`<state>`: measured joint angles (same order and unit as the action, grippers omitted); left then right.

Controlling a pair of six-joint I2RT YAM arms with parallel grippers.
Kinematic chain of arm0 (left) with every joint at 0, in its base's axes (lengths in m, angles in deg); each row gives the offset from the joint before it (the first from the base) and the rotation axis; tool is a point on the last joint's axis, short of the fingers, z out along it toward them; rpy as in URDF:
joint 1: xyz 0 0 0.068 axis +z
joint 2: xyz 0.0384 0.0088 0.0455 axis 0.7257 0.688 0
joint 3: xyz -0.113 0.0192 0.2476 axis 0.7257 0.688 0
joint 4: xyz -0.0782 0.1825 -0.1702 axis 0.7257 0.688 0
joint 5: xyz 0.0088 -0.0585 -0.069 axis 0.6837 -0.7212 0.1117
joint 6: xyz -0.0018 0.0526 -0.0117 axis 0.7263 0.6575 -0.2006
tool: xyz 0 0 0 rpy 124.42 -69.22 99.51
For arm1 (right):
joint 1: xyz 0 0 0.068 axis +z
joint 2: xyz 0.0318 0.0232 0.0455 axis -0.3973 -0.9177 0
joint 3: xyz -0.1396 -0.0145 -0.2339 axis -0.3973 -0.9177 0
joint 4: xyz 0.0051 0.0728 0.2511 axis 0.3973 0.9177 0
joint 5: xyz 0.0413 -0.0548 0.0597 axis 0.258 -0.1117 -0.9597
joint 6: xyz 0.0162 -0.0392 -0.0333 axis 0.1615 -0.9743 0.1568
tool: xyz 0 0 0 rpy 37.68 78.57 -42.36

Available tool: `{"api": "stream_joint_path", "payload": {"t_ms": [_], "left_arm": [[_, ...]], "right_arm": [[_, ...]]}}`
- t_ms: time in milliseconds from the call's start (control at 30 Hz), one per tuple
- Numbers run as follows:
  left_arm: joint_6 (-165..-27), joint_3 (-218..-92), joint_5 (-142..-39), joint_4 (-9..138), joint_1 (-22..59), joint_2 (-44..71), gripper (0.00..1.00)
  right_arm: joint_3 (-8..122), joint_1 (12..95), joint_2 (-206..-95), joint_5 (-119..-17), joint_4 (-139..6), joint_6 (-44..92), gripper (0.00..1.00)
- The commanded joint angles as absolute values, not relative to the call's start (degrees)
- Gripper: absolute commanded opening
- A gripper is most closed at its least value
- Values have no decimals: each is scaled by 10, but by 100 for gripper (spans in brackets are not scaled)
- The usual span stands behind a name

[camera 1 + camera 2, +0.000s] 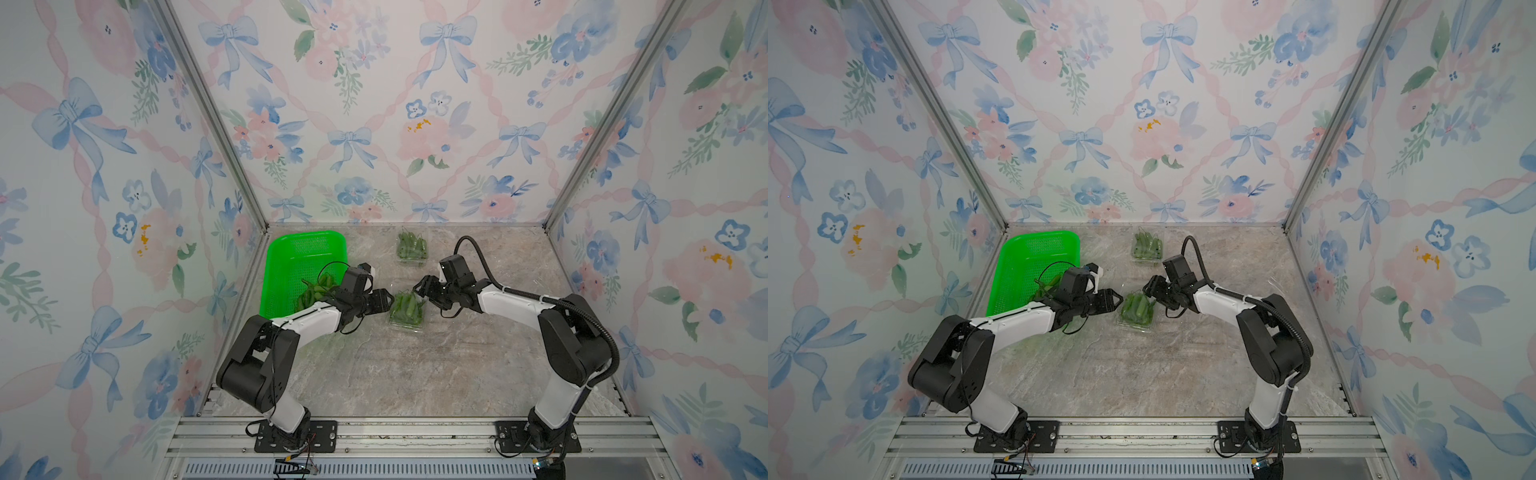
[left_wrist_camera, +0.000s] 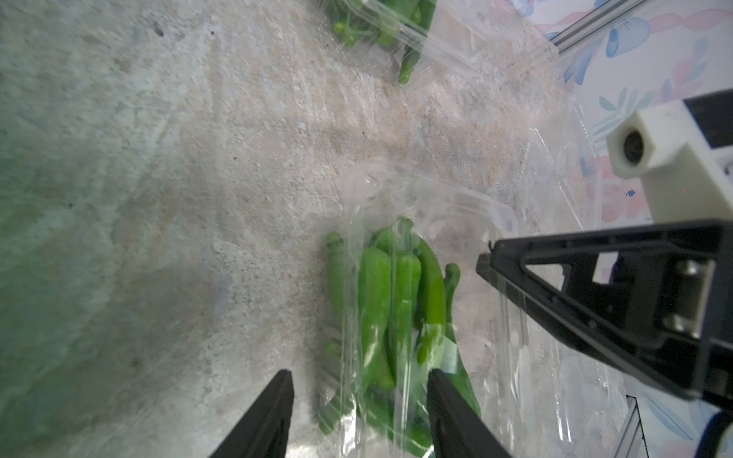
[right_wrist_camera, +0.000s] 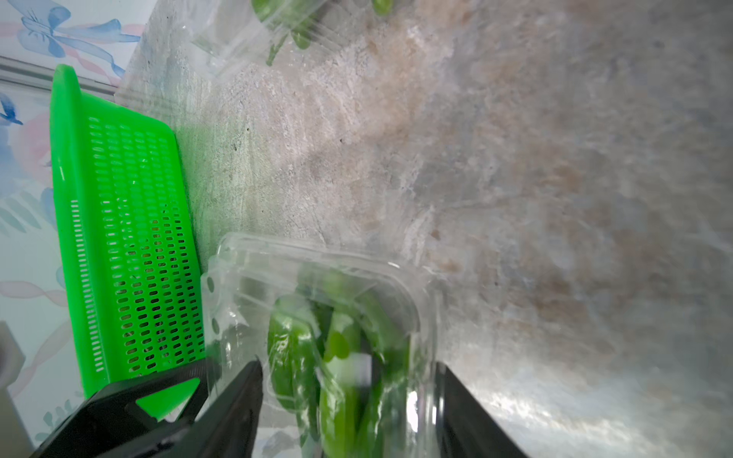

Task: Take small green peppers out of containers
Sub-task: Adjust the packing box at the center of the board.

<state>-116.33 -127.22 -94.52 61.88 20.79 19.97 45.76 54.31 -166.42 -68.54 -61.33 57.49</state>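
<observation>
Left arm (image 1: 299, 320) overlaps green basket (image 1: 291, 253) at desk (image 1: 415, 374) far-left corner; left pincer (image 1: 390, 296) released, jaws apart, beside mid-desk container (image 1: 409, 327); small green peppers (image 1: 402, 309) inside, long axes near-to-far, slanting right; right pincer (image 1: 419, 286) released over container's far-right corner.

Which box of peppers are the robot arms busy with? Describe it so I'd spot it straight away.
On the stone-patterned table, look right of the bright green basket. Two clear boxes of green peppers sit there; it is the near box, lying between the left gripper and right gripper. The far box sits alone by the back wall.
</observation>
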Motion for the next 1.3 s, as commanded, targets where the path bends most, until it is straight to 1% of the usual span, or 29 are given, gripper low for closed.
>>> {"api": "stream_joint_path", "payload": {"t_ms": [0,200,367,600,667,800,900,1100,1267], "left_arm": [[-1184,-1241,-944,611,197,169,57],[-1205,-1192,-946,600,184,131,57],[-1225,-1161,-941,586,166,106,58],[-1239,-1136,-937,581,135,70,58],[-1245,-1126,-934,581,127,54,58],[-1253,-1089,-916,583,130,5,59],[-1258,-1063,-911,583,141,-26,60],[-1265,-1017,-915,583,189,-80,60],[-1262,-1009,-923,581,207,-77,58]], "right_arm": [[491,539,-1683,-700,-562,532,67],[545,537,-1722,-743,-511,482,67],[594,537,-1752,-792,-446,404,67],[634,537,-1780,-898,-375,295,67],[643,536,-1783,-900,-345,268,67],[633,532,-1766,-901,-331,243,68],[620,526,-1753,-897,-343,250,70],[604,523,-1732,-878,-372,276,73],[598,524,-1722,-881,-394,297,74]]}}
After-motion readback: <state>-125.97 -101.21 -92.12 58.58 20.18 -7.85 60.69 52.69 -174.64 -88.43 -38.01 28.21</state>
